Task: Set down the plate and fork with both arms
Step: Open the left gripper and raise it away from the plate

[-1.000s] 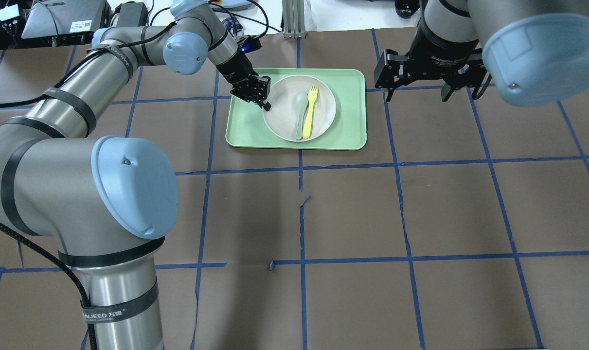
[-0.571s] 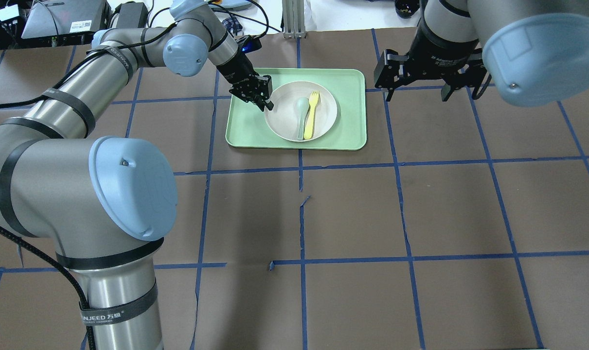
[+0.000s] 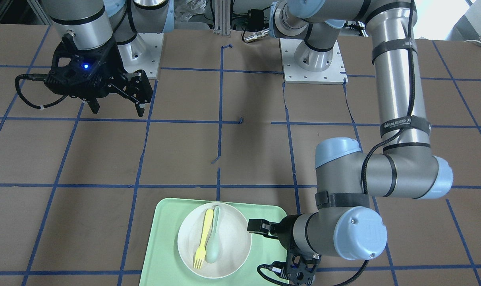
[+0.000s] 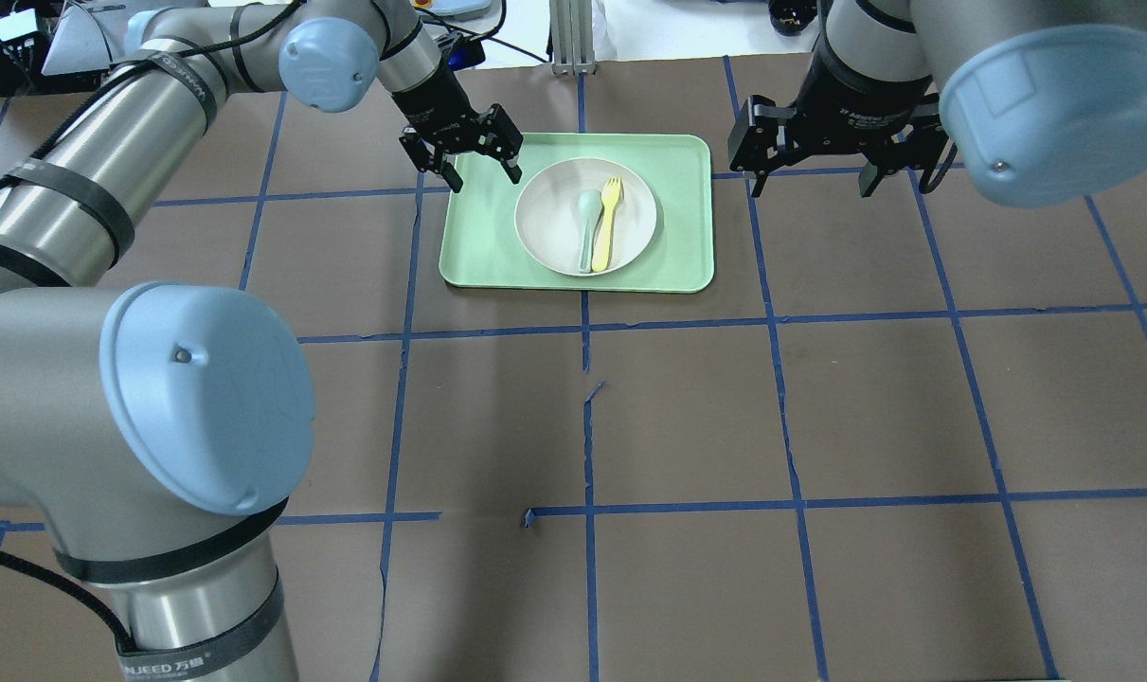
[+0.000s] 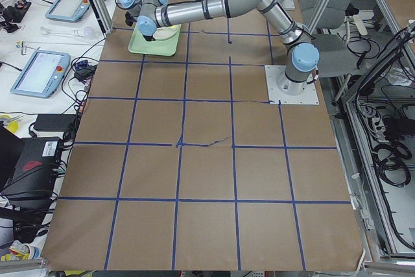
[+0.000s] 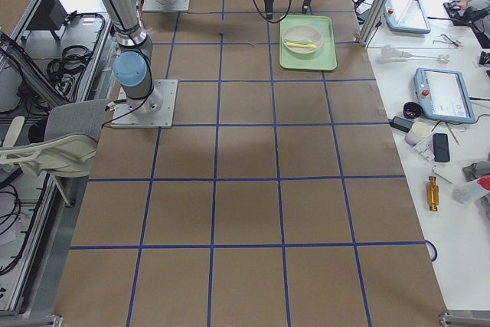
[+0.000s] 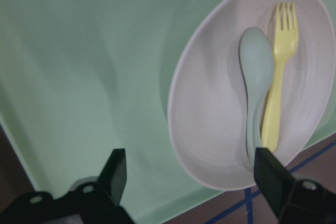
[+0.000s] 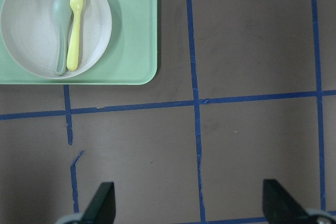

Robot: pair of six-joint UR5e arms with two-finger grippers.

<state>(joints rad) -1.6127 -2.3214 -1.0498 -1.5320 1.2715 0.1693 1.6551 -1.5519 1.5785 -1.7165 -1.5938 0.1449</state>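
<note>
The off-white plate (image 4: 547, 223) lies on the mint-green tray (image 4: 478, 251). The yellow fork (image 4: 608, 220) and a pale green spoon (image 4: 586, 227) lie side by side in the plate. My left gripper (image 4: 483, 176) is open and empty, hovering over the tray's far left corner, just left of the plate's rim. In the left wrist view its fingers (image 7: 113, 174) frame the tray and the plate's near rim. My right gripper (image 4: 810, 182) is open and empty, high above the bare table right of the tray. The right wrist view shows the plate (image 8: 31, 19) and the fork (image 8: 75, 24).
The tray (image 3: 161, 238) sits at the table's far middle, seen from the robot. Brown paper with blue tape lines (image 4: 587, 417) covers the table. My left arm's elbow (image 3: 343, 186) stands beside the tray. Cables and equipment lie beyond the far edge.
My left gripper was at the plate's left rim with its fingers close together. It has come off the rim, moved back and left, turned and opened. The right arm has not moved.
</note>
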